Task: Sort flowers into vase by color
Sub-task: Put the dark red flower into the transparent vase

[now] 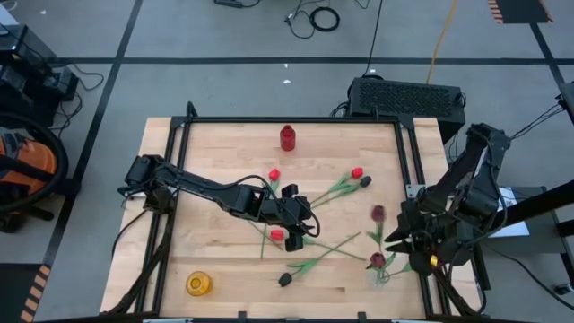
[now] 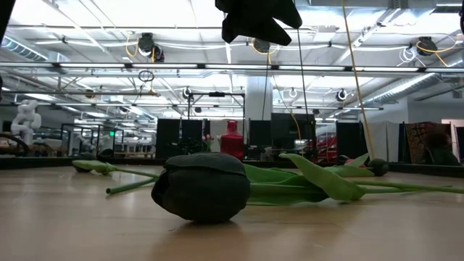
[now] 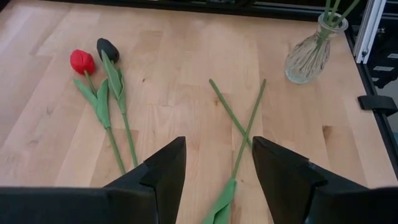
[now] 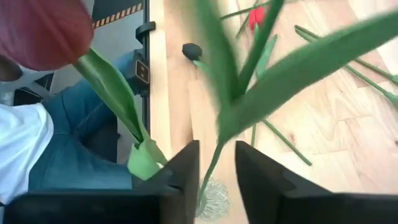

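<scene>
Right gripper [image 1: 405,240] above clear glass vase [image 1: 383,272] at table's near right corner; fingers [image 4: 180,174] parted slightly, thin green stem [image 4: 211,168] between them, whether gripped cannot tell. Two dark maroon tulips [image 1: 378,213] stand in vase. Left gripper [image 1: 300,226] over table centre, fingers [image 3: 163,171] well apart, empty, above crossed stems [image 3: 239,121]. Red tulips [image 1: 357,173] and black tulip [image 1: 285,280] lie loose on light wooden table [image 1: 224,144]. Red bottle-shaped vase [image 1: 288,136] at far edge, yellow vase [image 1: 198,283] near left.

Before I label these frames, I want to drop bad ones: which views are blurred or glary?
Right wrist view: maroon tulip head and green leaves are close and out of focus. Low view: bright ceiling lights wash out the background, black tulip stays readable. High and left wrist views look evenly lit and sharp.
</scene>
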`<state>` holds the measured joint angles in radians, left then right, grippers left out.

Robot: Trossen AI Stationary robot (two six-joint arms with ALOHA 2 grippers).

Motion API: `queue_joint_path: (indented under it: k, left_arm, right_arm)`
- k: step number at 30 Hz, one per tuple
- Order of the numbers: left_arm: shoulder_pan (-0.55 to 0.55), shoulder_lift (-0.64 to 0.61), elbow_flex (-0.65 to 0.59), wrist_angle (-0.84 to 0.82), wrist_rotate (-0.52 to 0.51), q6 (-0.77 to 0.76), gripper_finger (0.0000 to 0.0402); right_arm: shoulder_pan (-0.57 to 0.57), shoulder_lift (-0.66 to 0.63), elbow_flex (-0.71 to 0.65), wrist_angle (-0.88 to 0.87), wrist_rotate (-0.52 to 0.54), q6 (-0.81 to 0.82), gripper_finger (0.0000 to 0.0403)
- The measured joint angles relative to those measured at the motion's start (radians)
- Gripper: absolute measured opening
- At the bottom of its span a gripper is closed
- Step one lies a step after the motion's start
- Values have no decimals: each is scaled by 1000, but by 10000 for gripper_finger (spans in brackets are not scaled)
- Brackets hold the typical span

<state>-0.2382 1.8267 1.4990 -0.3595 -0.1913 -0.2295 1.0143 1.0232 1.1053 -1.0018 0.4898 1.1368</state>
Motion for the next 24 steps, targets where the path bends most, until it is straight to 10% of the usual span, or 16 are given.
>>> queue_joint_path:
  k: [13,24]
  left_arm:
    - [0,3,0,33,-46,2,192]
    - [1,102,0,476,-46,90,192]
  right_arm:
    - [2,-124,0,-28,-71,21,189]
    - [2,-192,0,-26,42,-25,180]
